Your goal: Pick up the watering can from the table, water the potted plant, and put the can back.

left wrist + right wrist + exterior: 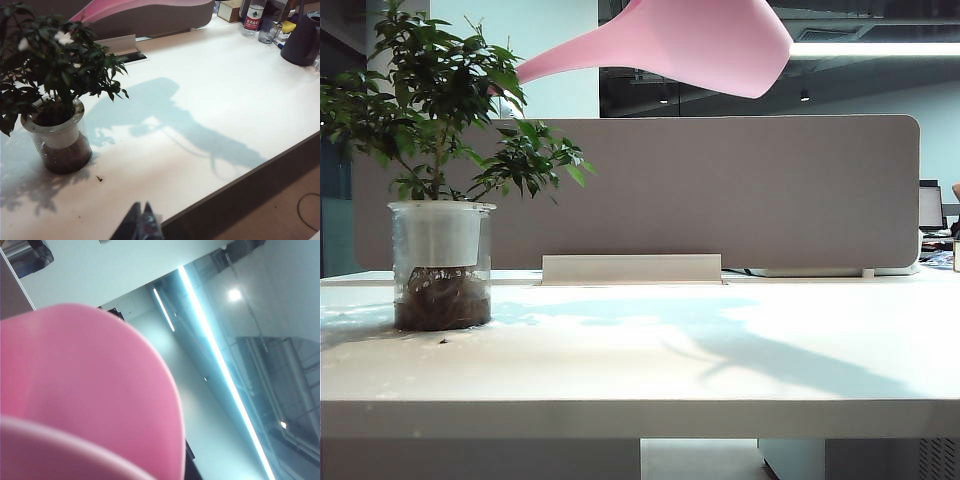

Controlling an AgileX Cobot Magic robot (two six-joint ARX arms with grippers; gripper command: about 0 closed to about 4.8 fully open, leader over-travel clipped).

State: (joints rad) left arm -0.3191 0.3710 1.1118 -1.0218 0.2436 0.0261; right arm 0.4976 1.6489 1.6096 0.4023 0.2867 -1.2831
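Left gripper (141,223) nearest, tips pressed together, empty, parked high over table (720,350) front edge. Potted plant (442,180) stands on table's left. Watering can (680,45) aloft above divider, spout tipped at foliage. Right gripper unseen; can fills its wrist view, can held. Judgement: pouring step underway; next needs spout over pot, more tilt

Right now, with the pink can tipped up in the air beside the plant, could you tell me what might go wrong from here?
1. The watering can has its spout tip at the outer leaves of the potted plant, not over the pot mouth, so water could land on the table.
2. Moving closer could push the spout into the branches.
3. The right end effector is hidden in every view, so the firmness of its hold on the can cannot be checked. The left end effector waits raised, by the table's front edge.
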